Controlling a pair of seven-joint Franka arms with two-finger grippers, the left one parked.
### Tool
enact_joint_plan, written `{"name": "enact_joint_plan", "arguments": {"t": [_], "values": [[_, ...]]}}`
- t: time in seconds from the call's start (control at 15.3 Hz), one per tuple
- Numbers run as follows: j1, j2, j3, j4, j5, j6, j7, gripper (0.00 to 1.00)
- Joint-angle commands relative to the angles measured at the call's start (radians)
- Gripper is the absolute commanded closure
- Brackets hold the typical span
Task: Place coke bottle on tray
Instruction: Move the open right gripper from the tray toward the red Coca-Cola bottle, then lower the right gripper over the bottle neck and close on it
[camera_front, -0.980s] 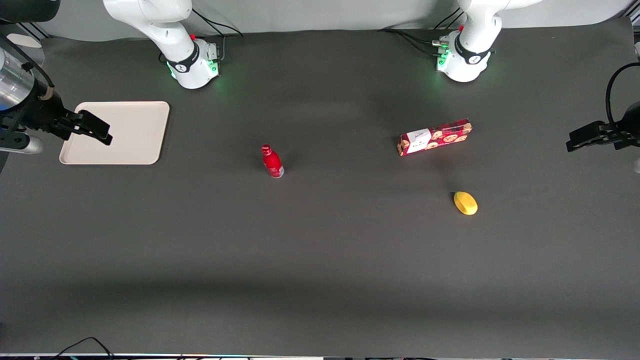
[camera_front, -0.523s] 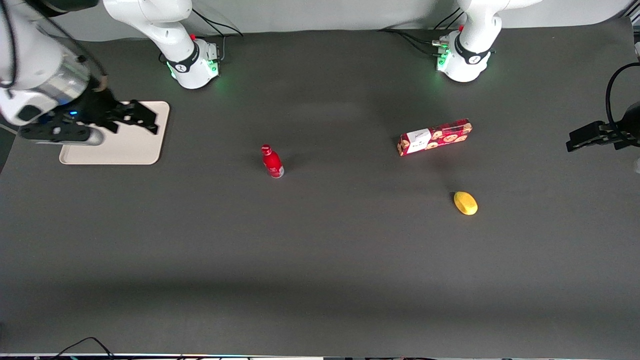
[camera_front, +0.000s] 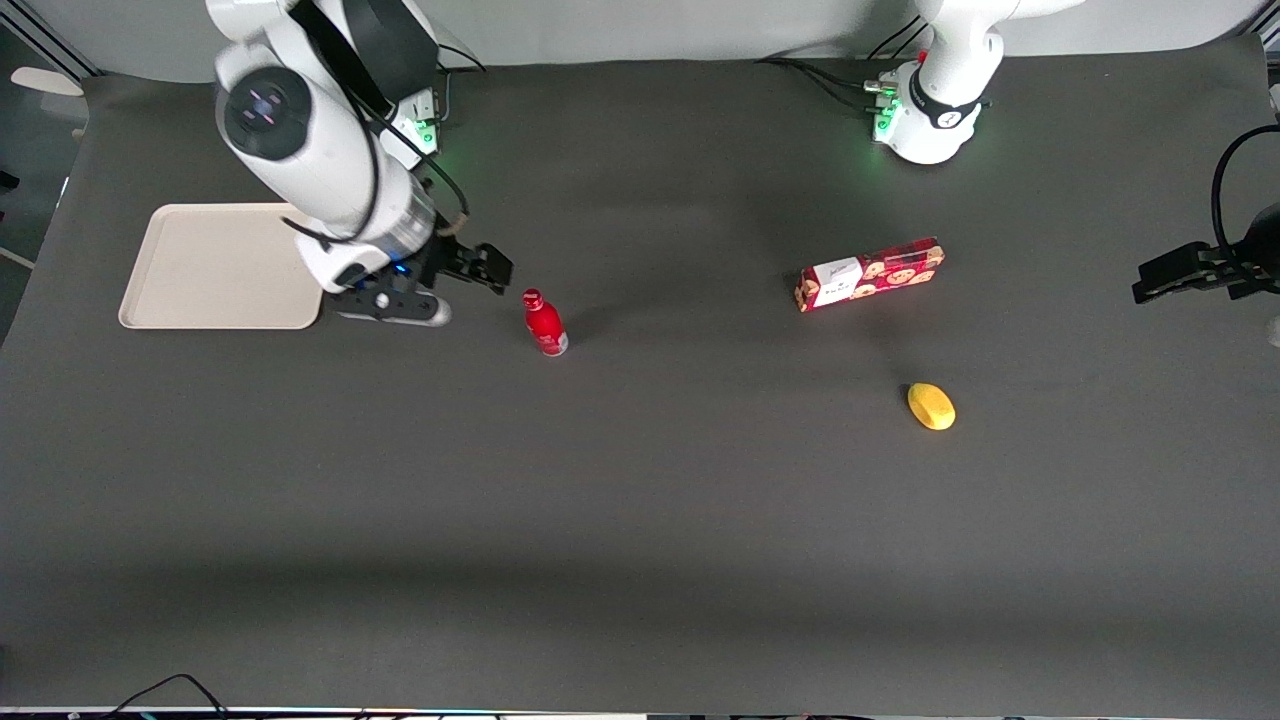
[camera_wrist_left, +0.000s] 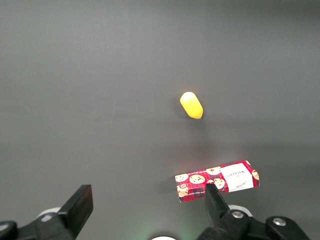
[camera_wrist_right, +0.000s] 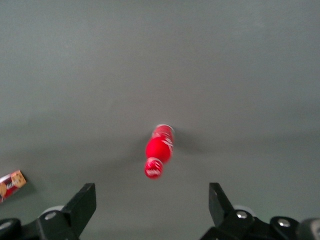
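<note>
1. Dark grey worktop (camera_front: 640, 520) fills the front view; its part nearest the front camera carries nothing but a band of shadow.
2. Yellow oval object (camera_front: 931, 406), nearest the front camera of the loose things, lies toward the parked arm's end.
3. Coke bottle (camera_front: 544, 323), red with a red cap and silvery base, stands upright near the middle of the worktop, well apart from its goal. In the right wrist view the bottle (camera_wrist_right: 159, 151) appears cap-first between the two fingers and ahead of them.
4. Pincer (camera_front: 478, 268) of the right arm, released with its fingers spread wide and holding nothing, hovers high above the level of the bottle on the working arm's side, not touching it.
5. Red cookie box (camera_front: 870, 274) lies flat, slightly farther from the front camera than the yellow object.
6. Tray (camera_front: 220, 265), cream with a low rim, rests bare toward the working arm's end.
7. Judged risk: the bottle is slim, tall and glossy. A fingertip meeting its cap or shoulder off-centre would probably tip it over, after which it could roll; a grip taken too high may slip.
</note>
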Motion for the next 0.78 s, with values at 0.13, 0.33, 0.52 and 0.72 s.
{"name": "enact_joint_plan", "arguments": {"t": [0.13, 0.33, 0.52, 0.72], "values": [[0.028, 0.183, 0.078, -0.045, -0.187, 0.224, 0.296, 0.00], [0.031, 0.241, 0.104, -0.054, -0.275, 0.236, 0.394, 0.00], [0.031, 0.231, 0.113, -0.142, -0.281, 0.303, 0.427, 0.00], [0.031, 0.208, 0.121, -0.202, -0.289, 0.314, 0.437, 0.00]]}}
